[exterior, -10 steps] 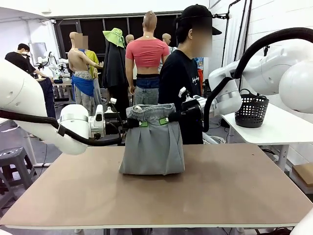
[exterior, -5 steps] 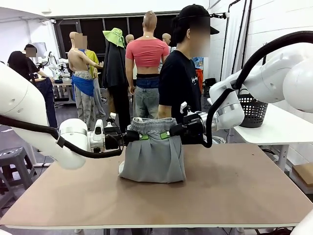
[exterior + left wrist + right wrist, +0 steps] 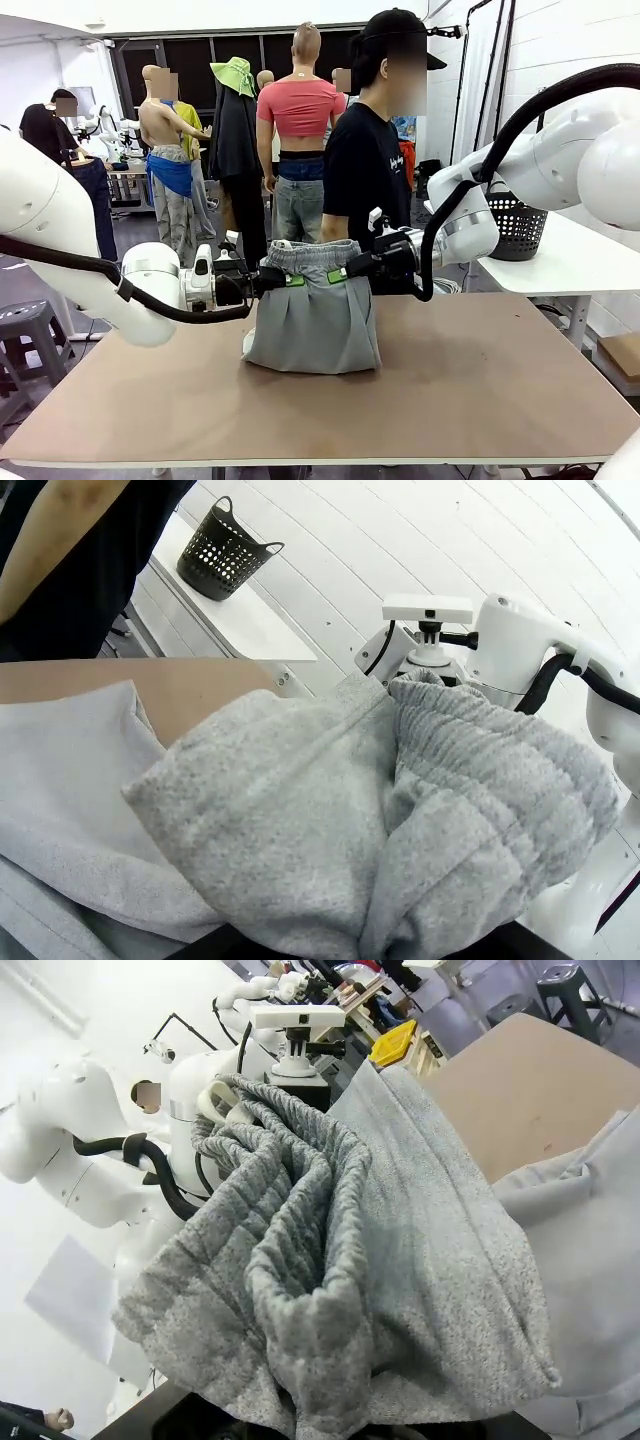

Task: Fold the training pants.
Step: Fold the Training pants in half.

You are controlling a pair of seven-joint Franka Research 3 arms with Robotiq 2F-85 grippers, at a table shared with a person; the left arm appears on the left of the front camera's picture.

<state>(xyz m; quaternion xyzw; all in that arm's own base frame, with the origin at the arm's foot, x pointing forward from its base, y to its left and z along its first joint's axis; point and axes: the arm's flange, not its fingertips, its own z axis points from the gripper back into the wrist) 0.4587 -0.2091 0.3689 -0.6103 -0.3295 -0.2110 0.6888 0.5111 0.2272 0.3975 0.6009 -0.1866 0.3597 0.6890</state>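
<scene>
Arms: two white ones, entering from either side of the front view and meeting at the middle of the table.
Left gripper (image 3: 280, 279): one, clenched on the left end of the waistband, green pad showing against the cloth.
Training pants (image 3: 313, 318): one pair, light grey, plain soft jersey. They hang between the two grippers over the far half of the table, waistband up, lower end touching the tabletop and bunched there in a rounded fold.
Waistband: gathered elastic, ribbed and crumpled, stretched level between the two grips; it sags slightly in the middle.
Cloth below the waistband: falls in a few vertical pleats, widening toward the bottom.
Right gripper (image 3: 344, 271): one, clamped on the right end of the waistband, at about the same height as the left one.
Table (image 3: 480, 390): one brown flat top, bare around the pants.
Person (image 3: 365, 165): one, in a black T-shirt and black cap, standing at the far edge just behind the pants.
Basket (image 3: 514, 224): one, black plastic mesh, on a white side table at the right, well apart from the pants.
Left wrist view: the grey cloth (image 3: 330, 820) is piled in thick folds close to the lens, the ribbed waistband to the right.
Right wrist view: the waistband (image 3: 290, 1260) runs up from the bottom edge in folded ridges, smoother cloth spreading to the right.
</scene>
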